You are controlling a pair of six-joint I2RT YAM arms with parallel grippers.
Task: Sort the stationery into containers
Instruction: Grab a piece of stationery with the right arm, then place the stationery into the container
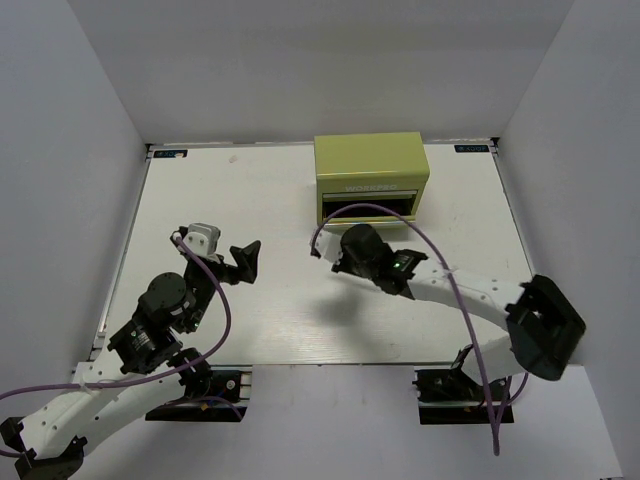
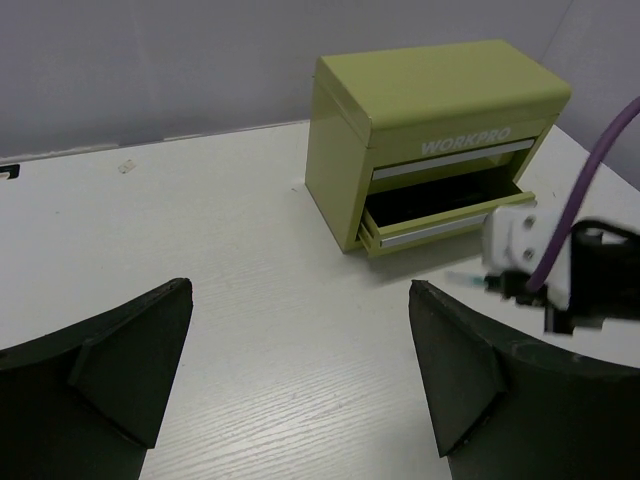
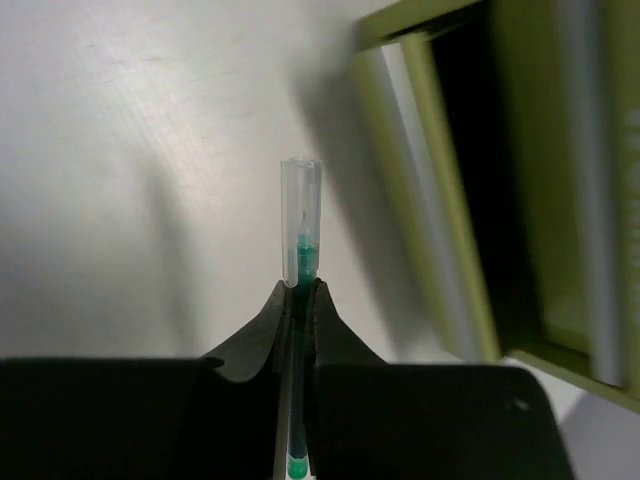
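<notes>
My right gripper (image 3: 300,292) is shut on the thin green pen (image 3: 300,225), whose clear cap sticks out past the fingertips. In the top view the right gripper (image 1: 325,252) hovers just in front and left of the yellow-green WORKPRO tool chest (image 1: 370,160). The chest's lower drawer (image 2: 440,215) is pulled open and looks dark inside; the upper drawer is shut. The drawer's rim (image 3: 440,200) is to the right of the pen. My left gripper (image 2: 300,295) is open and empty, over bare table at the left (image 1: 243,262). No other stationery is in view.
White walls enclose the white table (image 1: 260,300) on three sides. The right arm's purple cable (image 1: 400,215) arcs in front of the chest. The right arm's wrist (image 2: 560,270) shows at the right of the left wrist view.
</notes>
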